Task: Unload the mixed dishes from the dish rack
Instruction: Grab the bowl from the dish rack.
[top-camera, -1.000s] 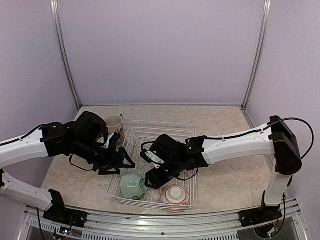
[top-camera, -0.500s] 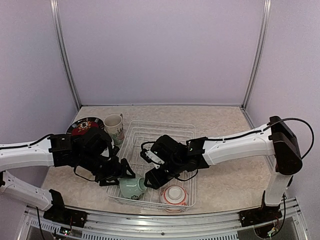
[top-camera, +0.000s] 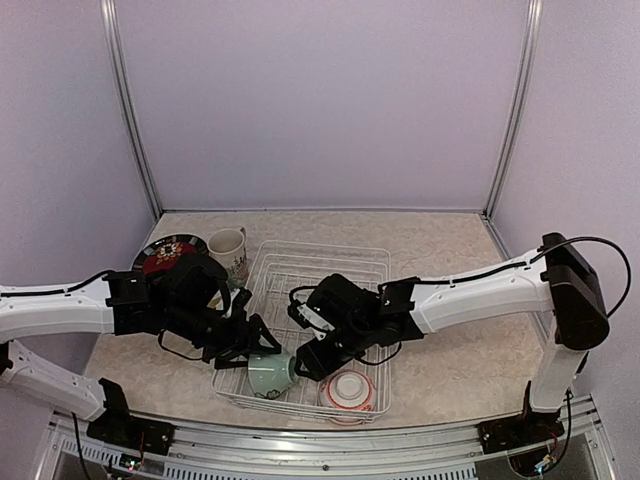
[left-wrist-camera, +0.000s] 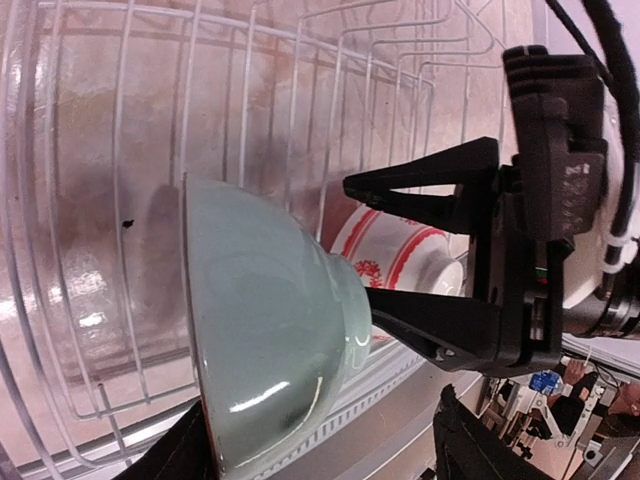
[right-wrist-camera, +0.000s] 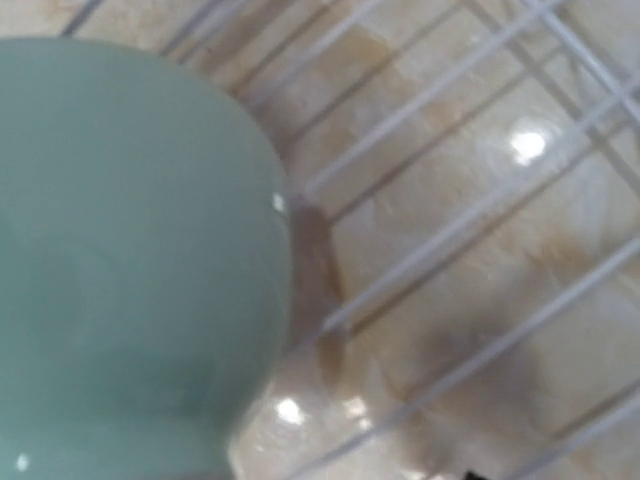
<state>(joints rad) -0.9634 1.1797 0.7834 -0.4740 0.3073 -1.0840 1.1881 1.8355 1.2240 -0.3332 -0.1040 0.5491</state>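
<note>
The green bowl (top-camera: 268, 373) lies on its side in the rack (top-camera: 322, 249). The left gripper (top-camera: 258, 343) is wide open at its rim, the right gripper (top-camera: 303, 364) open at its foot.

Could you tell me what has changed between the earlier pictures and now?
The left arm slid toward the near edge, uncovering the red floral plate. The left gripper closed in on the pale-green bowl in the dish rack, jaws open either side of it, nothing gripped. The bowl seems to have tipped slightly. The right gripper, open, and the red-and-white bowl barely moved.
</note>
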